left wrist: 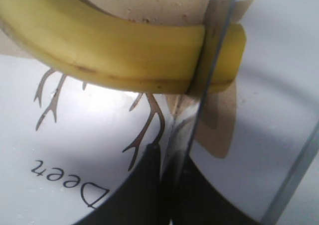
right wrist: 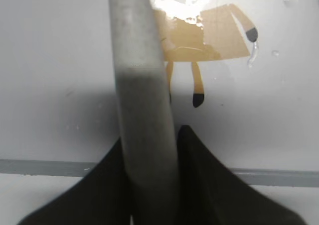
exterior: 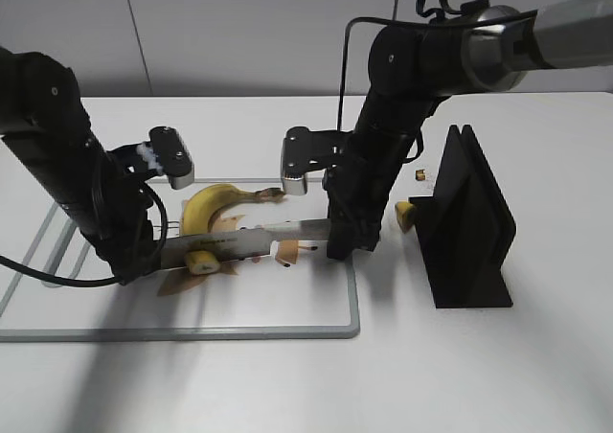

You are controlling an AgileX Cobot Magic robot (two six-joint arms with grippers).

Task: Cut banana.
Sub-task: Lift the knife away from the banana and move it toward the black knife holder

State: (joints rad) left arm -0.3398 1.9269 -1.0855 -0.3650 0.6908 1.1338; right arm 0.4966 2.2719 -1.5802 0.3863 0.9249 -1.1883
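Observation:
The banana (exterior: 213, 203) lies curved on the white cutting board (exterior: 316, 299), its dark stem pointing right. A knife (exterior: 278, 230) lies across its lower end. In the left wrist view the blade (left wrist: 215, 36) has sunk through the banana (left wrist: 99, 51), with a short end piece (left wrist: 234, 51) on the far side; the piece also shows in the exterior view (exterior: 201, 263). My right gripper (exterior: 340, 241) is shut on the grey knife handle (right wrist: 139, 60). My left gripper (exterior: 148, 256) (left wrist: 167, 153) is shut on the blade's tip end.
A black knife stand (exterior: 469, 222) stands right of the board. A small yellow banana scrap (exterior: 405, 215) lies at its left foot and a tiny brown crumb (exterior: 421, 175) behind it. The board has a grey rim (exterior: 192, 334) and a brown deer print (right wrist: 209, 36).

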